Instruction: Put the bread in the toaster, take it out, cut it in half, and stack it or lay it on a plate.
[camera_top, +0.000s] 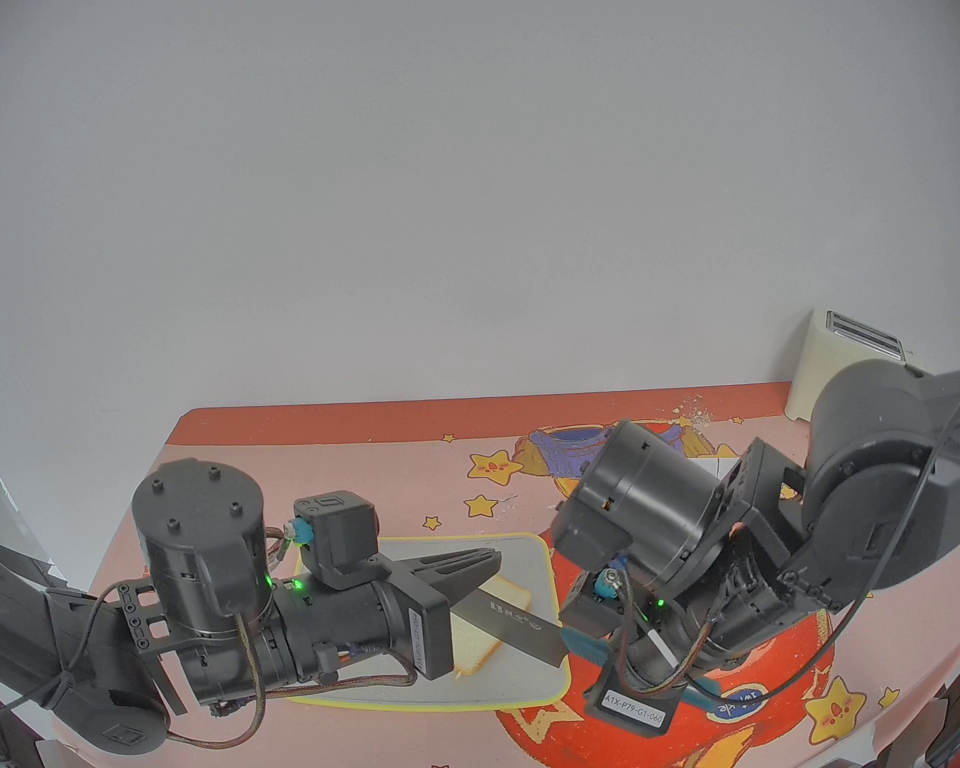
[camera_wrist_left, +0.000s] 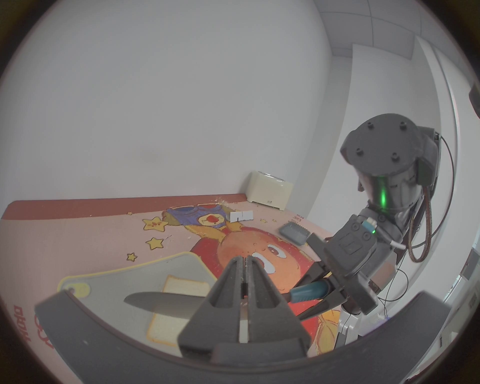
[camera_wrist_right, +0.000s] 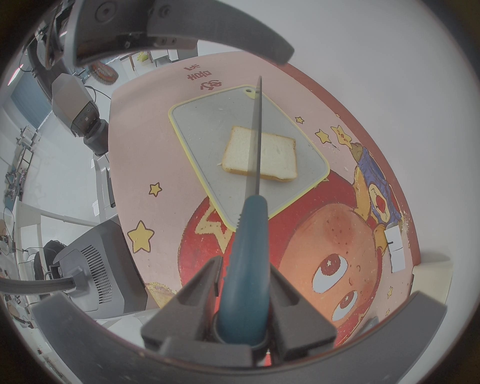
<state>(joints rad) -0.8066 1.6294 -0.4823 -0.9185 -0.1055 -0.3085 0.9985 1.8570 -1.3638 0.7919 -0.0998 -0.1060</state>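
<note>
A plain pale wall stands behind the bench (camera_top: 330, 470), whose top is covered by a pink mat printed with stars and a large cartoon face. On the near part of the mat lies a grey cutting board (camera_wrist_right: 210, 125) with a yellow rim.

One slice of bread (camera_wrist_right: 275, 157) lies flat on the board, about in its middle, whole and uncut. A knife (camera_wrist_right: 255, 165) with a blue handle is held over it, the blade on edge and running across the middle of the slice, its tip reaching past the bread's far side. Whether the edge touches the crust cannot be told.

The right jaws are clamped on the blue handle, one on each side, out past the board's edge and above the red part of the mat. In the left wrist view the blade (camera_wrist_left: 165, 302) crosses the bread (camera_wrist_left: 187, 285) from the side.

The left jaws are pressed together with nothing between them. They hang above the board (camera_top: 520, 675), just over the slice (camera_top: 478, 645) and next to the blade (camera_top: 515, 625).

The cream toaster (camera_top: 830, 370) stands at the bench's far right corner, well apart from the board. Between it and the board sit two small white blocks (camera_wrist_left: 241, 215) and a small grey tray (camera_wrist_left: 294, 232).
</note>
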